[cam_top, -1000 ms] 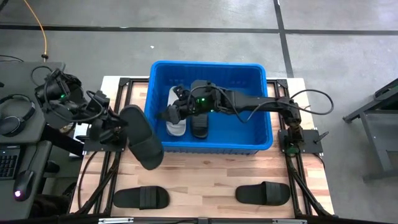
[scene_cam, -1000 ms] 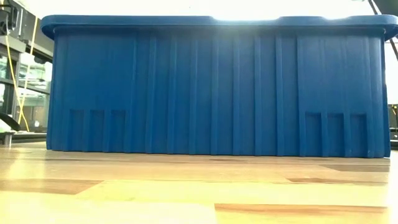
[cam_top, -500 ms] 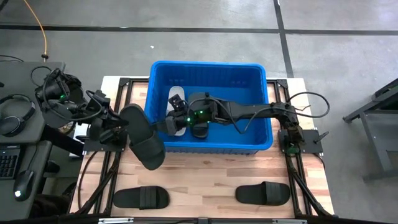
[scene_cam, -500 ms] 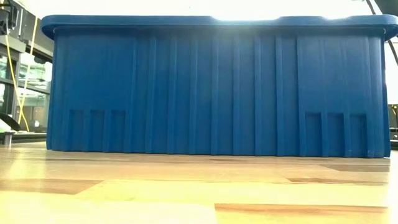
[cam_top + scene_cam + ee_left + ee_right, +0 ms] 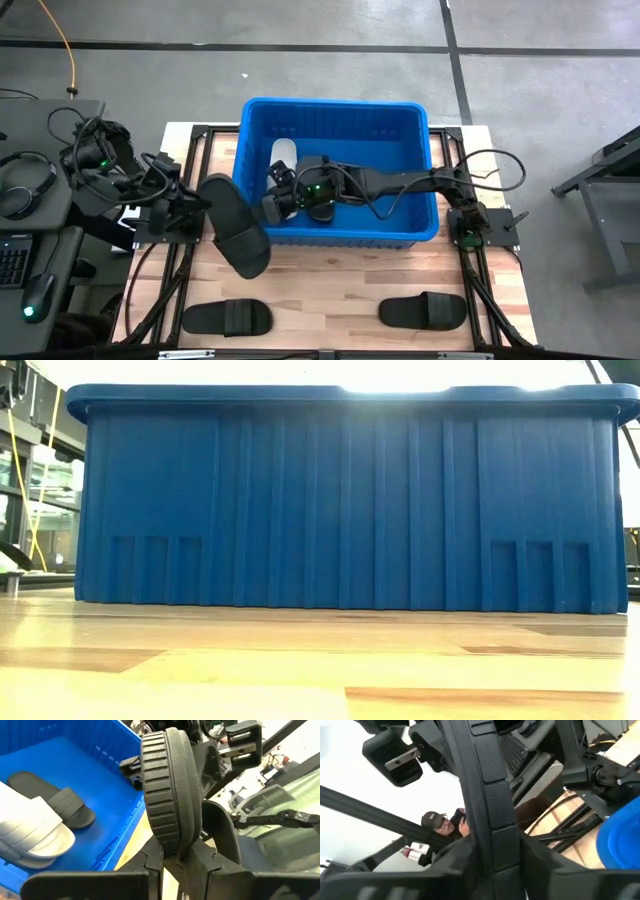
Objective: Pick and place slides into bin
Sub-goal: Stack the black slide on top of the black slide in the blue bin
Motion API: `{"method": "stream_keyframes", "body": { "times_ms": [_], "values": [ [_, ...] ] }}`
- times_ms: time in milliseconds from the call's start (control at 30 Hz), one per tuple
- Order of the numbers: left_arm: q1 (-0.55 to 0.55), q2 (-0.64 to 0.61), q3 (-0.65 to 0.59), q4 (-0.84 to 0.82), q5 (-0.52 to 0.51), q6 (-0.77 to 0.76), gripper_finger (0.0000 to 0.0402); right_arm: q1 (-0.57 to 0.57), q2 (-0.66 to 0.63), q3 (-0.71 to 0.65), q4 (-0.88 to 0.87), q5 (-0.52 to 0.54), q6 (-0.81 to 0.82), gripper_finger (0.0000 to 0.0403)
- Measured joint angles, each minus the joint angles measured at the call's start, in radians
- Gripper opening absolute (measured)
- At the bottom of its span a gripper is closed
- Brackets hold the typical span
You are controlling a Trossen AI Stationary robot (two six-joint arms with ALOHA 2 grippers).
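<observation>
The wooden tabletop [image 5: 330, 275] carries the blue bin [image 5: 420, 215] on grey concrete floor [image 5: 300, 60]. Left jaws pinch a black slide [image 5: 235, 225]; the right jaws' state cannot be determined.

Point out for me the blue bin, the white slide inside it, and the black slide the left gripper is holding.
blue bin [image 5: 335, 104]: high view, far rim.
white slide [image 5: 30, 827]: left wrist view, its wide strap.
black slide in the left gripper [image 5: 236, 232]: high view, middle of its sole.
</observation>
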Motion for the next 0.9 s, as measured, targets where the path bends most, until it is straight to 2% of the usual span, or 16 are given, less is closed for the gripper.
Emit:
{"method": "stream_keyframes", "body": {
  "times_ms": [67,100,200,300,467,600,767,900],
  "values": [
    [-0.001,-0.002,0.000,0.003,0.004,0.000,0.0034,-0.001,0.001,-0.001,0.022,-0.026,-0.003,0.0044],
    [-0.001,-0.002,0.000,0.006,0.002,0.000,0.0034,-0.003,0.001,-0.001,0.026,-0.035,-0.002,0.0028],
    [0.000,-0.002,0.000,-0.015,-0.017,0.001,0.0042,-0.006,0.000,0.000,-0.012,-0.029,0.014,0.0026],
    [0.000,-0.005,-0.001,-0.045,-0.049,-0.007,0.0104,-0.006,-0.016,0.001,-0.101,0.013,-0.025,0.0026],
    [-0.001,-0.065,0.012,-0.153,-0.043,-0.099,0.0223,-0.008,-0.054,-0.005,-0.266,0.086,-0.073,0.0026],
    [-0.001,-0.123,0.011,-0.187,-0.051,-0.100,0.0278,-0.034,-0.137,-0.001,-0.359,0.166,-0.112,0.0026],
    [-0.001,-0.204,0.011,-0.190,-0.072,-0.049,0.0288,-0.086,-0.214,-0.001,-0.549,0.279,-0.139,0.0026],
    [-0.001,-0.263,0.011,-0.191,-0.121,-0.038,0.0272,-0.138,-0.246,0.000,-0.627,0.290,-0.134,0.0026]
  ]
}}
